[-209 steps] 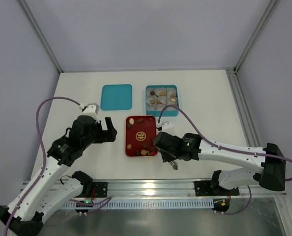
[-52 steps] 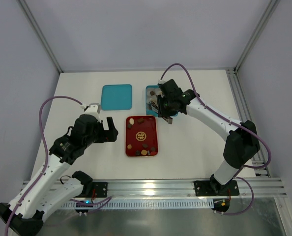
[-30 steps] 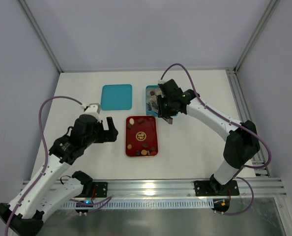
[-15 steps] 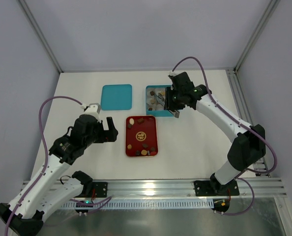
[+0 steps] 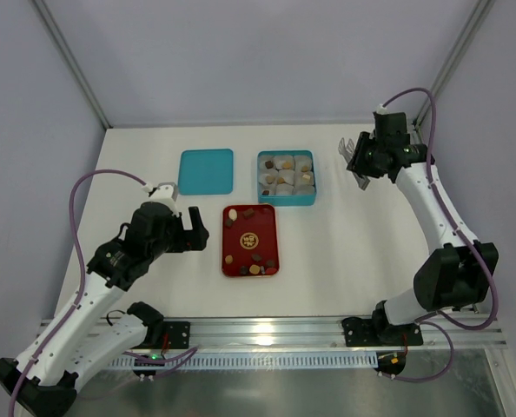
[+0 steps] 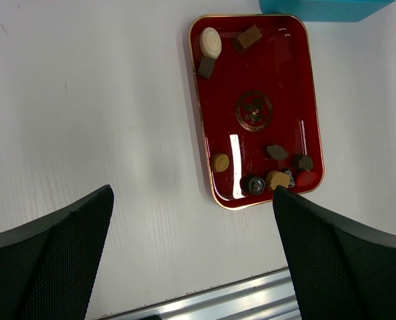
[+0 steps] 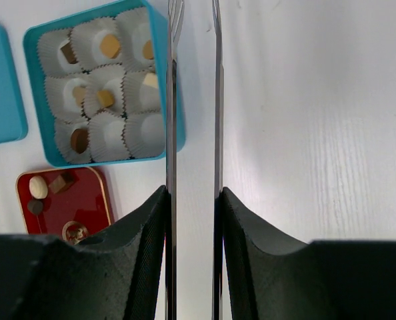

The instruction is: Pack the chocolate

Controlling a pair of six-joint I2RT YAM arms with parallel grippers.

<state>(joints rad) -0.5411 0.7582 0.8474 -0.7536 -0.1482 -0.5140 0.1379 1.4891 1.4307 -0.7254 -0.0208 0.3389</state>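
Chocolate (image 6: 211, 41): about nine small pieces, dark, tan and cream, scattered on red tray (image 6: 278, 80) at table centre. More pieces sit in paper cups (image 7: 111, 133) inside teal box (image 5: 286, 201) just behind tray. Teal lid (image 5: 206, 171) lies left of box.

Left gripper (image 5: 195, 229): jaws spread wide, empty, just left of tray and not touching it.

Right gripper (image 7: 195, 27): thin metal prongs narrowly parted, nothing between them, over bare table well right of box, far from all chocolate.
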